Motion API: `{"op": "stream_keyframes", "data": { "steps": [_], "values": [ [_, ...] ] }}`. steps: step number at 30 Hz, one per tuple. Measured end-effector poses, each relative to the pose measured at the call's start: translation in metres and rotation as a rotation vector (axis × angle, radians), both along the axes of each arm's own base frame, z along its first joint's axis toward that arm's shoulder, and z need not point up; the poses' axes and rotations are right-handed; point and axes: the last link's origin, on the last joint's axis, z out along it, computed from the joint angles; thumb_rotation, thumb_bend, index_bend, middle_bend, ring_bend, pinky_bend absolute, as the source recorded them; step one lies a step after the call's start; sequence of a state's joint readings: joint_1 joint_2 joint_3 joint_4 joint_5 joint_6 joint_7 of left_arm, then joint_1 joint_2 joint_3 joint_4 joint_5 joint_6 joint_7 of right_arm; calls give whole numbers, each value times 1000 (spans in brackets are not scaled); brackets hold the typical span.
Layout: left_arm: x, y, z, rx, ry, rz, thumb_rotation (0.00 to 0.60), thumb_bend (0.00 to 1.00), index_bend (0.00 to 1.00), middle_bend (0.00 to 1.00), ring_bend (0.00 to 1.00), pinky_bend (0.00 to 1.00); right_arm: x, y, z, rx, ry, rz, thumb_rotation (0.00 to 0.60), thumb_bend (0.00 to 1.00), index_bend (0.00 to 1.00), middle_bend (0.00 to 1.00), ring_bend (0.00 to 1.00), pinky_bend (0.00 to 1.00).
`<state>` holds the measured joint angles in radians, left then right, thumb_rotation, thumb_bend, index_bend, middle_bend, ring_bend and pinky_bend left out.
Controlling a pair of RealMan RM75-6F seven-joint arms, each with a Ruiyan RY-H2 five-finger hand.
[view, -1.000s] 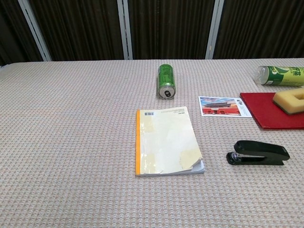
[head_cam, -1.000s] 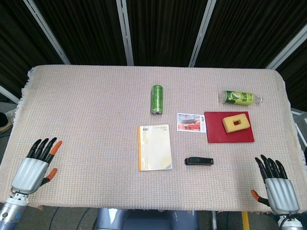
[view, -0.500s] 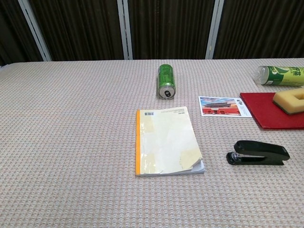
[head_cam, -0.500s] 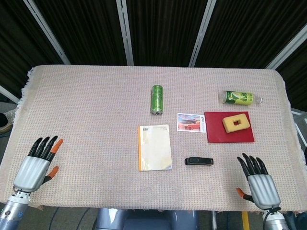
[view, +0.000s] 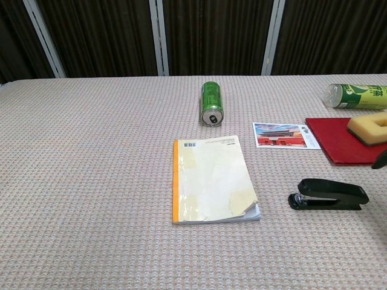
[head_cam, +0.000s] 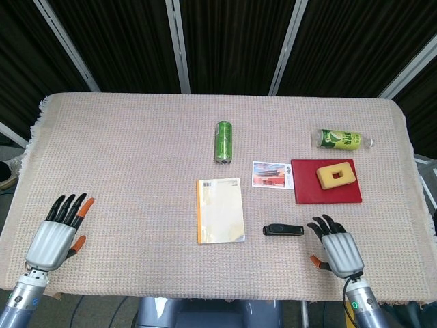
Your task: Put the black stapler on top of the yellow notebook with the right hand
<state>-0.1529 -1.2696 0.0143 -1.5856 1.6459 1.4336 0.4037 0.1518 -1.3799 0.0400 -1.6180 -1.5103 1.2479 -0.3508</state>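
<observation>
Fingers spread and holding nothing, the right hand (head_cam: 337, 249) hovers palm down near the tabletop's front edge, just right of the slim black stapler (head_cam: 283, 230). Left of the stapler lies the flat yellow notebook (head_cam: 220, 210), orange-spined, on woven cloth; the left hand (head_cam: 58, 232) hovers open near the front-left corner.

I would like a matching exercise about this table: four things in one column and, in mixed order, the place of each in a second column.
Things:
1. black stapler
2. green can
3. yellow sponge
4. postcard

Places:
A. on the red board
B. between the yellow notebook and the right hand
C. lying on its side, beyond the notebook
D. flat, just left of the red board

Pairs: 1-B, 2-C, 3-A, 4-D
</observation>
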Motion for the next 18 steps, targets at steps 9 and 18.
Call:
{"op": "stream_keyframes", "data": {
  "steps": [9, 18],
  "values": [
    [-1, 4, -5, -12, 13, 12, 600, 311, 0, 0, 0, 74, 4, -20, -18, 28, 6, 2, 600, 196, 238, 174, 131, 314],
    [-1, 9, -9, -29, 15, 19, 600, 313, 0, 0, 0, 75, 7, -33, -35, 55, -5, 0, 600, 199, 238, 175, 132, 314]
  ]
}}
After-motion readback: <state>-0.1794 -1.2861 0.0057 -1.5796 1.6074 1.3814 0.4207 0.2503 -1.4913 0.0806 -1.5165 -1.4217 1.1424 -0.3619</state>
